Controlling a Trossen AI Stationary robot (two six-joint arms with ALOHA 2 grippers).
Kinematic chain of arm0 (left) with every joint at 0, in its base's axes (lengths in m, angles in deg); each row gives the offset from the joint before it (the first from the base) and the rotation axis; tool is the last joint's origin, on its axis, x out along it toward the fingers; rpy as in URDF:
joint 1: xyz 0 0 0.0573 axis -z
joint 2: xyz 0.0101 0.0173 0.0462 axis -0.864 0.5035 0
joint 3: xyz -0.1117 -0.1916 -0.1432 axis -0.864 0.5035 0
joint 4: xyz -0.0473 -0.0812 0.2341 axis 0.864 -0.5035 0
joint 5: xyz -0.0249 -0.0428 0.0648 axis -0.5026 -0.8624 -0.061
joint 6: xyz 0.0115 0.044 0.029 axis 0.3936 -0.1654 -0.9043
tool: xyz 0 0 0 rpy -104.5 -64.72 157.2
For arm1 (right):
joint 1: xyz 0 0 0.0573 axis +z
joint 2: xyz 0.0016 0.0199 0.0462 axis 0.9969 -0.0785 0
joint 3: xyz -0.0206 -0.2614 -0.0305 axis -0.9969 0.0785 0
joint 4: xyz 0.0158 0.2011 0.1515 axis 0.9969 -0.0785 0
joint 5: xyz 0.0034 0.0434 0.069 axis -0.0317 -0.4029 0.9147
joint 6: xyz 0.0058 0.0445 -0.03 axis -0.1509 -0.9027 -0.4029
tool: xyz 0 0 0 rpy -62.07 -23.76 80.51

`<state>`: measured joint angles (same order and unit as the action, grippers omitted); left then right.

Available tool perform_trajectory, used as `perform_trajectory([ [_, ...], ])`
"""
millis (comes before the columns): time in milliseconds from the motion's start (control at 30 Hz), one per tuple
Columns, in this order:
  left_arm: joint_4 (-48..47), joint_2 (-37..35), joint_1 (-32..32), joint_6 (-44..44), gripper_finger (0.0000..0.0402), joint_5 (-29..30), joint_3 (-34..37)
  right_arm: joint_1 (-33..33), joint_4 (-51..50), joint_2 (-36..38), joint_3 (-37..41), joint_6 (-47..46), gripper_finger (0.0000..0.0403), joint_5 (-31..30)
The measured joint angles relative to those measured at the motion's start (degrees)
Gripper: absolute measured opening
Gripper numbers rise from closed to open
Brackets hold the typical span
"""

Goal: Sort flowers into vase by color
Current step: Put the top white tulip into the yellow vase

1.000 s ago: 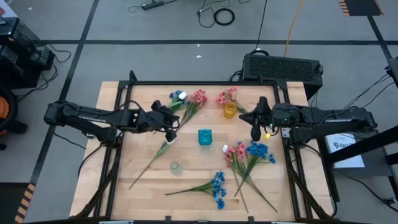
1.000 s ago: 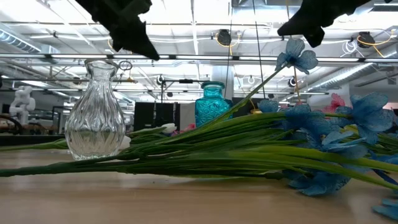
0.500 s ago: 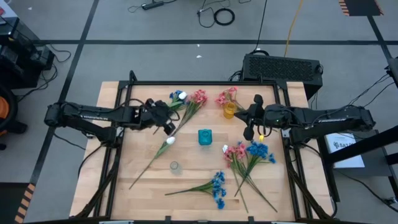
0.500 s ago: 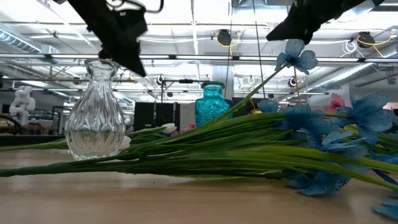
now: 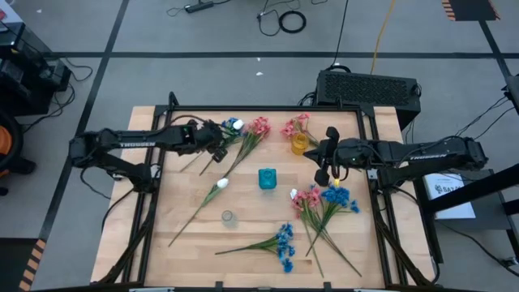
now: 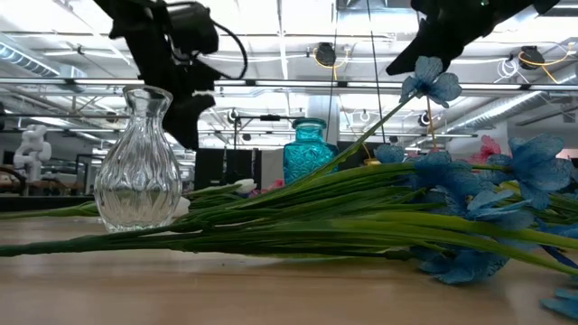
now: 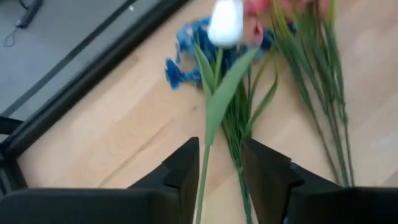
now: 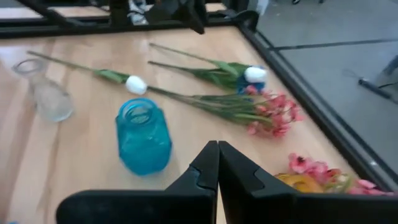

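My left gripper (image 5: 217, 151) (image 7: 217, 167) is open above the far-left bunch of flowers. Its fingers stand on either side of the green stem (image 7: 203, 177) of a white-bud flower (image 7: 225, 22), which lies on the table beside blue blossoms (image 7: 185, 55) and a pink spray (image 5: 259, 126). My right gripper (image 5: 323, 175) (image 8: 217, 155) hangs shut, holding nothing, above the table between the yellow vase (image 5: 299, 145) and a pink-and-blue bunch (image 5: 326, 199). A teal vase (image 5: 267, 178) stands mid-table. A clear vase (image 5: 228, 216) stands nearer the front. Another white-bud flower (image 5: 220, 183) lies left of the teal vase.
A pink spray (image 5: 296, 126) sits at the yellow vase. A blue spray (image 5: 283, 243) lies near the front edge. A black frame rail (image 5: 259, 108) borders the table's far side, with side rails left and right. Bare wood lies at the front left.
My left gripper has swung toward the table's far edge and sunk lower, tipping further down, away from the long-stemmed white flower and over the far-left bunch. My right gripper has edged a little toward the table's left. The flowers and vases have stayed where they were.
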<state>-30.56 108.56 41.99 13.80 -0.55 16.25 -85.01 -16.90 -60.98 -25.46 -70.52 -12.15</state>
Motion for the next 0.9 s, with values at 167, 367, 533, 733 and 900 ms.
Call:
perform_trajectory([
  [167, 0.31, 4.93, -1.57, -4.16, 0.0133, -3.17, 0.0, 0.02, -1.12, 0.0, 0.0, -0.2, 0.0, 2.14],
  [367, -1.75, 6.04, -2.59, -3.92, 0.0134, -10.22, 0.07, 0.01, -4.1, 0.0, 0.0, -1.86, 0.0, 3.62],
  [533, -1.51, 5.56, -2.36, -7.43, 0.0134, -11.53, 0.07, 0.05, -4.82, 0.0, 0.0, -1.88, 0.0, 5.13],
  [733, -1.87, 5.59, -2.14, -12.99, 0.0134, -10.04, 0.08, 0.05, -6.09, 0.0, 0.0, -1.88, 0.0, 5.11],
  [900, 6.43, 5.56, -2.44, -17.6, 0.0134, -5.64, 4.79, 0.05, -6.87, 0.0, 0.0, -1.88, 0.0, 5.11],
])
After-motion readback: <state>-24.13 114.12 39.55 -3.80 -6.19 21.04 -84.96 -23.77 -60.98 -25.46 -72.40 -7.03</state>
